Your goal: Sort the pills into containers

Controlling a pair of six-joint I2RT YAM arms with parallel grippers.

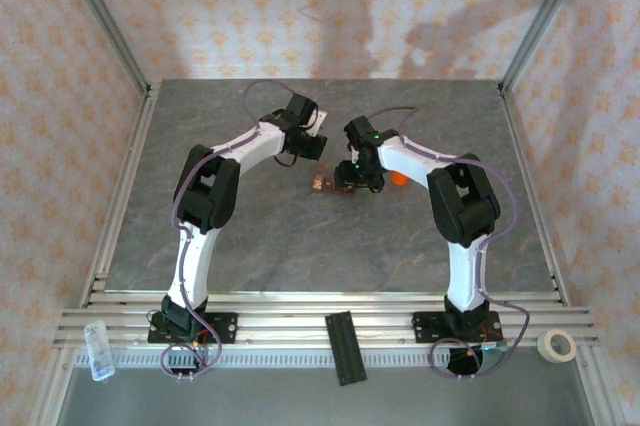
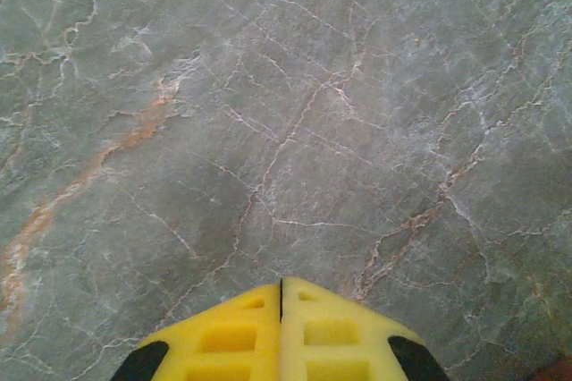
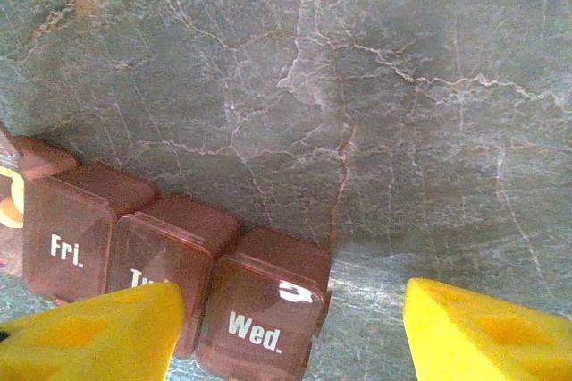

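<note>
The containers (image 3: pixel 179 247) are a dark red-brown row of joined square compartments with lids marked "Fri.", "Tu" and "Wed." All three marked lids are closed. In the top view the containers (image 1: pixel 324 184) lie mid-table. My right gripper (image 3: pixel 290 327) stands open just above them, its left finger (image 3: pixel 98 336) over the middle lid and its right finger (image 3: pixel 487 332) over bare table. In the top view the right gripper (image 1: pixel 352 179) hangs at the row's right end. My left gripper (image 2: pixel 281 290) is shut on nothing above bare marble, and the left gripper (image 1: pixel 310 146) sits behind the row. No loose pills are clearly visible.
An orange object (image 1: pixel 398 179) lies just right of the right wrist. A white part of the arm shows behind the left gripper. On the near rails sit a black bar (image 1: pixel 345 346), a tape roll (image 1: pixel 556 346) and a clear plastic piece (image 1: pixel 99 349).
</note>
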